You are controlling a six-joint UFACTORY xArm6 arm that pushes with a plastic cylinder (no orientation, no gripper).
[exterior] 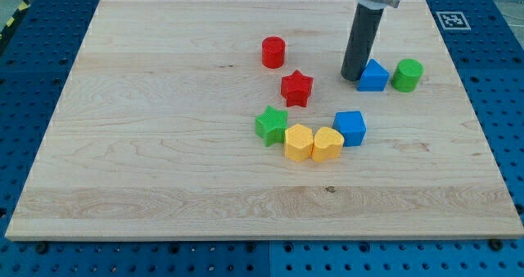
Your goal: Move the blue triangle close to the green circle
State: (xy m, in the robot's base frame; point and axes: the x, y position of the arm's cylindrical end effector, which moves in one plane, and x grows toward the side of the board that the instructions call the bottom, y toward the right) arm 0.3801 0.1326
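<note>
The blue triangle [373,76] lies on the wooden board at the view's upper right. The green circle [407,74] stands just to its right, with a thin gap between them. My tip [354,78] rests on the board right against the blue triangle's left side.
A red circle [273,52] and a red star [296,88] lie left of my tip. Below them sit a green star [271,125], a yellow hexagon [299,142], a yellow heart [327,143] and a blue cube [350,128]. The board's right edge [471,105] is near the green circle.
</note>
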